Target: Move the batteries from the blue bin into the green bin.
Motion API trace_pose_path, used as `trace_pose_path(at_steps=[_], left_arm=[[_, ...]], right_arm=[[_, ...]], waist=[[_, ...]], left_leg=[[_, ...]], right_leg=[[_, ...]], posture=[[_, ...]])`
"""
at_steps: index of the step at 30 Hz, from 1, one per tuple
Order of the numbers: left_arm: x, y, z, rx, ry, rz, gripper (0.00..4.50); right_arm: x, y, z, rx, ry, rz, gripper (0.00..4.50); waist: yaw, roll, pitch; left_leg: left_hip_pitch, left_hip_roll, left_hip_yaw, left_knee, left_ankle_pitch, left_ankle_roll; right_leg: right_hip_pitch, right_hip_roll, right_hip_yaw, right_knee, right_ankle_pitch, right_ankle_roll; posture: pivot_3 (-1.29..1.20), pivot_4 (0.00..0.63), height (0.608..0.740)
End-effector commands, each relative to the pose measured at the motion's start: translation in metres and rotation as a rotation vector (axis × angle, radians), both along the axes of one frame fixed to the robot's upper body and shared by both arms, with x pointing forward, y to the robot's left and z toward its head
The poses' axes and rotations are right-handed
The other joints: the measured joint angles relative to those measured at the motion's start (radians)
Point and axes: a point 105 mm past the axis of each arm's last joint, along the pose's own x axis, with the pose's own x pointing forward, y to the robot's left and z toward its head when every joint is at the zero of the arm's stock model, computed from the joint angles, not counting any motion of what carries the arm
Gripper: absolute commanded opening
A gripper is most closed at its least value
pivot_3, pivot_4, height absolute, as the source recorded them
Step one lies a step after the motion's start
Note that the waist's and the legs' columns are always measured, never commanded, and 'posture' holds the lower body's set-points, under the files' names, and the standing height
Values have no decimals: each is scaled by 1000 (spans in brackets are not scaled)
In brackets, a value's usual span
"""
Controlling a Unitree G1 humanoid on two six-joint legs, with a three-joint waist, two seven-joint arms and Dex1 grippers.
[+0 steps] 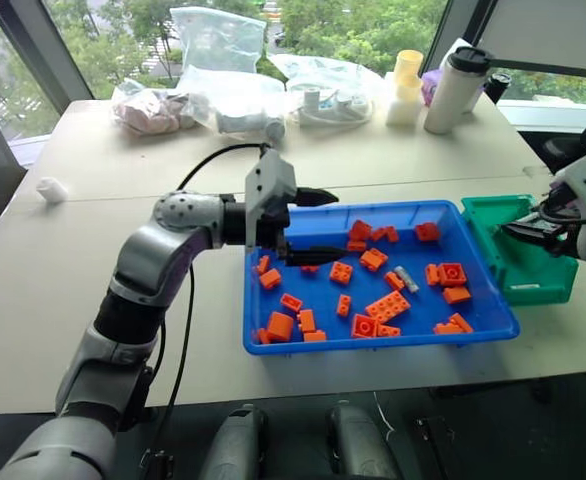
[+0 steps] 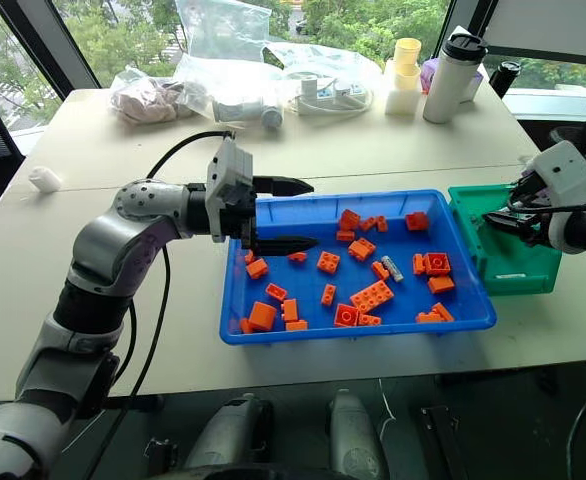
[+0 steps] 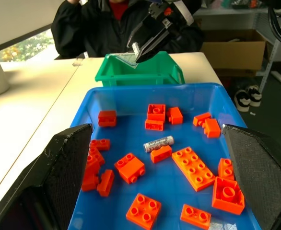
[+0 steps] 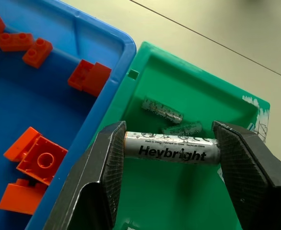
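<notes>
My right gripper [image 4: 169, 148] is shut on a silver battery [image 4: 171, 148] held end to end between its fingers, above the green bin [image 4: 145, 81]. Two more batteries [image 4: 162, 109] lie on the green bin's floor. The same gripper [image 1: 535, 230] hangs over the green bin [image 1: 533, 275] at the right of the table. One battery [image 1: 406, 279] lies among orange bricks in the blue bin [image 1: 493, 330]; it is the silver cylinder [image 3: 158, 143] in the left wrist view. My left gripper [image 1: 313, 225] hovers open over the blue bin's left end, pointing right.
Many orange toy bricks [image 1: 386, 306] are scattered across the blue bin. Clear plastic bags [image 1: 223, 90], a white tumbler [image 1: 455, 88] and stacked cups [image 1: 406, 85] stand at the table's far side. A person in a dark jacket [image 3: 83, 28] sits beyond the green bin.
</notes>
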Motion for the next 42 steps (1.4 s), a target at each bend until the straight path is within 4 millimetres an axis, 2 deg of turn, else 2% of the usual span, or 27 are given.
trace_pose_path(at_steps=[1,6,9,10,11,13,17,19,21,24,26,30,37,42], left_arm=[[0,0,13,-18,-55,-7,4500],[2,3,12,-11,-58,4,4500],[2,6,10,-2,-56,16,4500],[2,8,10,3,-55,24,4500],[2,9,9,6,-55,29,4500],[3,13,9,10,-56,46,4500],[4,18,8,20,-57,62,4500],[1,21,5,50,-50,53,4500],[-3,24,2,79,-49,46,4500],[-6,30,-12,219,-107,41,4500],[-7,32,-16,256,-127,42,4500],[-10,32,-13,239,-121,34,4500],[-11,37,-16,261,-114,41,4500],[-12,36,-15,242,-109,61,4500]], right_arm=[[-3,-17,13,-11,-66,-85,2724],[-2,-23,6,22,-58,-109,2724],[0,-27,2,17,-59,-131,3764],[1,-31,2,1,-61,-148,4309],[2,-34,2,-11,-62,-158,4482],[4,-34,9,-18,-94,-152,4482],[10,-17,23,-6,-146,-66,4482],[8,25,27,-19,-135,156,4482],[0,58,24,-8,-94,338,4482],[-13,90,6,-37,26,540,4482],[-15,103,1,-32,57,628,4482],[-18,116,-9,-67,116,768,4482],[-18,117,-45,-269,318,1006,4482],[4,119,-57,-388,336,1129,4482]], waist=[[1,0,0],[4,0,0],[4,0,0],[4,0,0],[4,0,0],[4,0,0],[2,0,0],[1,0,0],[-1,0,0],[2,0,0],[6,0,0],[8,-1,0],[0,-1,0],[-3,-1,1]], left_leg=[[0,0,0,0,0,0],[0,0,0,0,0,0],[0,0,0,0,0,0],[0,0,0,0,0,0],[0,0,0,0,0,0],[0,0,0,0,0,0],[0,0,0,0,0,0],[0,0,0,0,0,0],[0,1,0,0,0,0],[0,1,-1,0,0,0],[0,1,-1,0,0,0],[-1,0,-1,1,0,0],[0,1,-1,1,0,0],[0,1,0,1,0,0]], right_leg=[[0,0,0,0,0,0],[0,0,0,0,0,0],[0,0,0,0,0,0],[0,0,0,0,0,0],[0,0,0,0,0,0],[0,0,0,0,0,0],[0,0,0,0,0,0],[0,1,0,0,0,0],[0,1,0,0,0,0],[0,2,0,0,0,0],[1,1,0,-1,0,0],[1,0,-1,-1,0,0],[1,1,-1,-1,0,0],[1,1,-1,-1,0,0]], posture=[[0,150,740],[0,150,740],[0,150,740],[0,150,740],[0,150,740],[0,150,740],[0,150,740],[0,150,740],[0,150,740],[0,150,740],[0,150,740],[0,150,740],[0,150,740],[0,150,740]])
